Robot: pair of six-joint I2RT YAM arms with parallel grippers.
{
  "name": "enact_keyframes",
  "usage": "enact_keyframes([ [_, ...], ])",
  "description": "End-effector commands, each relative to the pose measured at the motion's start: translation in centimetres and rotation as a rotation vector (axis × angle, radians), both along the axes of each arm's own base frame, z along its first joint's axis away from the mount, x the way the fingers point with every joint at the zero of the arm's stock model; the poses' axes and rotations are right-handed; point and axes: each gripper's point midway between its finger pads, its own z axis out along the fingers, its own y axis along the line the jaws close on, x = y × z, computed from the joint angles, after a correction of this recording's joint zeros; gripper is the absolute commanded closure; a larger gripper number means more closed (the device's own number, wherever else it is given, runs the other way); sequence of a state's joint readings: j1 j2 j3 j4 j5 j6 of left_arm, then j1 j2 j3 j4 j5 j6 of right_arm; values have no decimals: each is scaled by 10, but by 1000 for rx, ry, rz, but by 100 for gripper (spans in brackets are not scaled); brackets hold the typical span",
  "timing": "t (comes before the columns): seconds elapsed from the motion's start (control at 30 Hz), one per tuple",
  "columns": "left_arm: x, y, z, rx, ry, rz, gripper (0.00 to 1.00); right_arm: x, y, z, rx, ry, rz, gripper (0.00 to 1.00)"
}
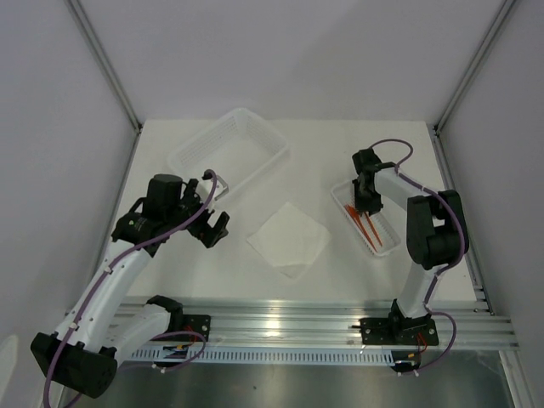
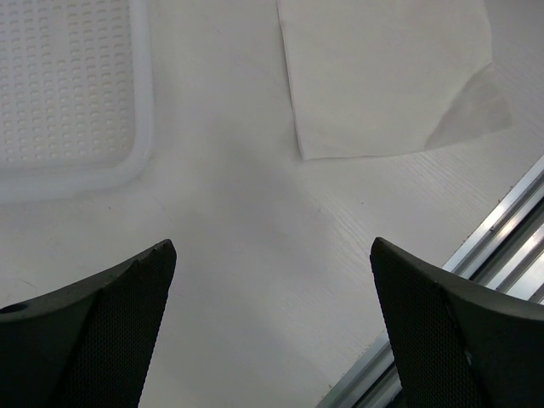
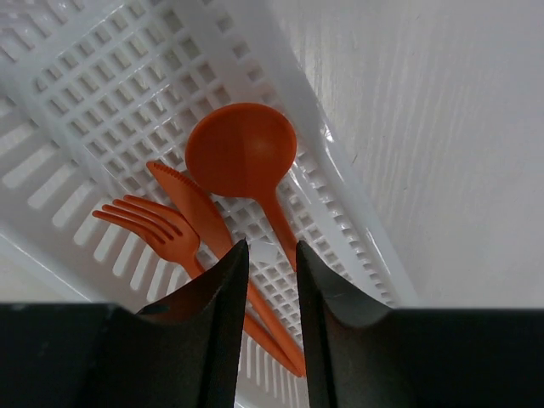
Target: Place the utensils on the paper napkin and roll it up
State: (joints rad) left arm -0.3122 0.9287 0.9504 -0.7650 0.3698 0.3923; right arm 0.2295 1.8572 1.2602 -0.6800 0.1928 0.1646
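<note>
The utensils (image 3: pixel 204 214) are being reached for inside the narrow tray (image 3: pixel 76 76) on the right side of the tabletop (image 1: pixel 212 276). A spoon (image 3: pixel 240 151), a knife (image 3: pixel 174 183) and a fork (image 3: pixel 166 231) are lying bunched there, heads fanned apart and the spoon's handle beside the other two. The right gripper (image 3: pixel 270 246) is being held low over those handles. Its fingers (image 3: pixel 223 323) are drawn close with only a slim gap, and orange plastic is being seen running through that gap. Whether it is actually being pinched cannot be told.

The left gripper (image 2: pixel 272 246) is being held above bare tabletop, fingers spread wide with nothing between them. The basket (image 2: pixel 68 85) is off to one side. The paper napkin (image 2: pixel 382 76) is just ahead of it, lying flat and well apart from the tray.

The cutlery is being judged light, stiff and slick. It is best taken across the bundled handles, below the heads, where all three can be caught at once, and a piece sliding out is being counted as the risk. The napkin is being judged thin, soft and easily dragged or torn, so it is best taken at an edge or corner
</note>
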Motion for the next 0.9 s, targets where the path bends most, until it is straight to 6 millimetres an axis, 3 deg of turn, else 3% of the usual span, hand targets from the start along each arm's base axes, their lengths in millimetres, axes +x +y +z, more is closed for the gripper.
enact_keyframes([
  [0.0,1,-3,3,-12,-16,-7,0,19,-3,11,-31,-69,24,67],
  [0.37,-1,-2,3,-11,-21,-3,1,15,-7,-9,-46,-37,30,63],
  [0.57,-3,-1,2,-13,-25,-7,0,11,2,-18,-1,-14,66,60],
  [0.87,-4,-1,4,-14,-35,-7,0,9,10,-8,45,-41,96,80],
])
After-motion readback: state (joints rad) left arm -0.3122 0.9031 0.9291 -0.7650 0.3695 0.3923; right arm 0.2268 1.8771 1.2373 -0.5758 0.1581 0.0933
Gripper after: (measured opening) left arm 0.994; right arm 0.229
